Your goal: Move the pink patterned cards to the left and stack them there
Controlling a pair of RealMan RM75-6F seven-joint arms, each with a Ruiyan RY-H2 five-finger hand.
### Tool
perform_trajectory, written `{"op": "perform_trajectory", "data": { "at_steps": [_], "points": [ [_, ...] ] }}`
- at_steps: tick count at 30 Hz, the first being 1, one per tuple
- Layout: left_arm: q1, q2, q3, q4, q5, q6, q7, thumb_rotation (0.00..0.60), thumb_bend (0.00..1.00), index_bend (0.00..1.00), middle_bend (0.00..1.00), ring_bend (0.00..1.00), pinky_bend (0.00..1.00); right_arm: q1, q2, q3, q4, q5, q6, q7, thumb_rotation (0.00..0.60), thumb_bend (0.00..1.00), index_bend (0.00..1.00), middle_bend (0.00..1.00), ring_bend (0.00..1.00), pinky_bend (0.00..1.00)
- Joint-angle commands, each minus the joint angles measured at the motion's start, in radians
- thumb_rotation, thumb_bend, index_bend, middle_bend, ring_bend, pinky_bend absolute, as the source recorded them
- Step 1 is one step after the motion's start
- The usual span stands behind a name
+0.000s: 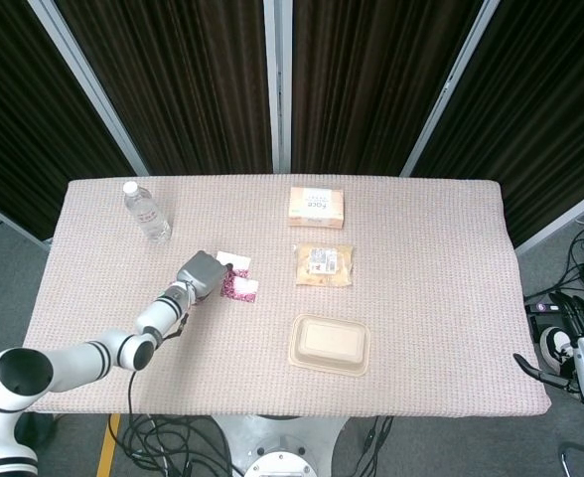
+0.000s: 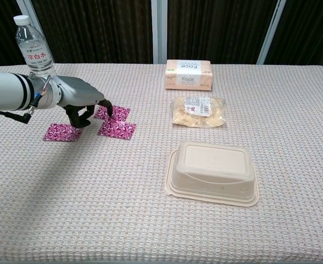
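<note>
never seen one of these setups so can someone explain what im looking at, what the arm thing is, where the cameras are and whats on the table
This is a two-armed robot steered by a person. One picture looks down from its head, the other looks forward from its chest.

Its left hand reaches over the table, fingertips on one of the pink patterned cards; three show, one lying apart. Whether it grips one cannot be told. The right hand waits off the table edge holding nothing.

Also there: a water bottle, a tissue box, a bagged snack and a closed takeaway container.
</note>
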Motion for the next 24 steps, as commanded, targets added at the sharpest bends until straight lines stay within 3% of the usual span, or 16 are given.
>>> {"op": "perform_trajectory", "data": {
  "at_steps": [1, 6, 11, 17, 24],
  "points": [
    [-0.001, 0.007, -0.004, -0.01, -0.003, 0.008, -0.003, 0.6, 0.54, 0.25, 0.81, 0.85, 0.84, -0.001, 0.0, 0.0, -0.001, 0.0, 0.001, 0.0, 0.254, 0.09, 0.07, 0.07, 0.0, 0.04],
    [0.015, 0.026, -0.028, -0.081, 0.035, 0.062, -0.038, 0.6, 0.52, 0.25, 0.81, 0.85, 0.84, 0.0, 0.001, 0.0, -0.003, -0.004, 0.002, -0.001, 0.258, 0.09, 0.07, 0.08, 0.0, 0.04],
    [0.025, 0.019, -0.045, -0.125, 0.079, 0.086, -0.071, 0.6, 0.4, 0.27, 0.81, 0.85, 0.84, -0.002, 0.001, 0.0, -0.004, -0.006, 0.005, 0.0, 0.259, 0.09, 0.07, 0.08, 0.0, 0.04],
    [0.016, -0.037, -0.057, -0.076, 0.056, 0.095, -0.05, 0.6, 0.28, 0.28, 0.81, 0.85, 0.84, -0.008, 0.002, -0.002, 0.001, -0.003, 0.008, 0.006, 0.256, 0.09, 0.07, 0.08, 0.0, 0.04],
    [0.008, -0.091, -0.068, -0.017, -0.014, 0.111, -0.002, 0.6, 0.26, 0.32, 0.81, 0.86, 0.84, -0.008, -0.002, -0.001, 0.007, -0.002, 0.005, 0.012, 0.259, 0.09, 0.07, 0.08, 0.0, 0.04]
  ]
}}
